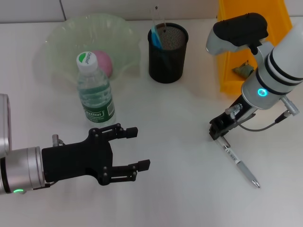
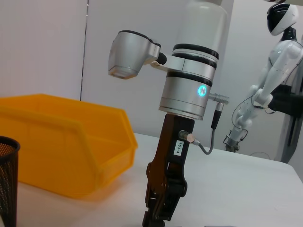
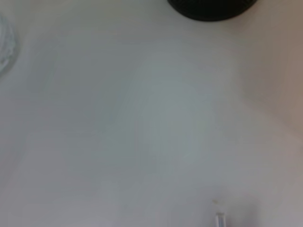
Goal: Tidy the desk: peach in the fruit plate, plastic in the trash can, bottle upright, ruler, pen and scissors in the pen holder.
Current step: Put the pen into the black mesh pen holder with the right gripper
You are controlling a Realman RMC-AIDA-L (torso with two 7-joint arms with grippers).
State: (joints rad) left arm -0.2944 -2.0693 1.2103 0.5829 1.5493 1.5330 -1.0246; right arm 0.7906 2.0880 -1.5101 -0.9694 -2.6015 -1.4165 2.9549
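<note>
**Right claw at pen**

Right gripper [image 1: 218, 134] stood low over the upper end of the pen [image 1: 241, 167] lying on the white desk [image 1: 180, 118]; finger gap was small; whether it was changing could not be read. Left gripper [image 1: 138, 149] hovered spread wide, holding nothing, just below the upright bottle [image 1: 95, 92]. Pen holder [image 1: 167, 53] sat well apart.

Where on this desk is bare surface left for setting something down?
Bare: the desk centre, bordered by the water bottle, pen holder, left gripper and right gripper at the pen. Crowded: the back row, where fruit plate, pen holder and yellow bin stand.
</note>
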